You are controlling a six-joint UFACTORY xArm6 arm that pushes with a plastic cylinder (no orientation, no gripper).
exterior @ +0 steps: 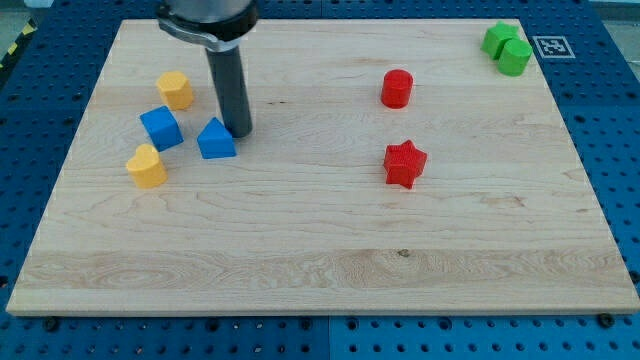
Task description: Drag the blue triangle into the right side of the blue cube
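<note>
The blue triangle (216,140) lies on the wooden board at the view's left. The blue cube (161,128) sits just to its left, with a small gap between them. My tip (241,133) stands on the board right beside the blue triangle's upper right edge, touching or nearly touching it. The dark rod rises from there to the arm's housing at the view's top.
A yellow block (176,89) lies above the blue cube and a yellow heart-like block (147,166) below it. A red cylinder (397,88) and a red star (405,163) sit right of centre. Two green blocks (508,47) sit at the board's top right corner.
</note>
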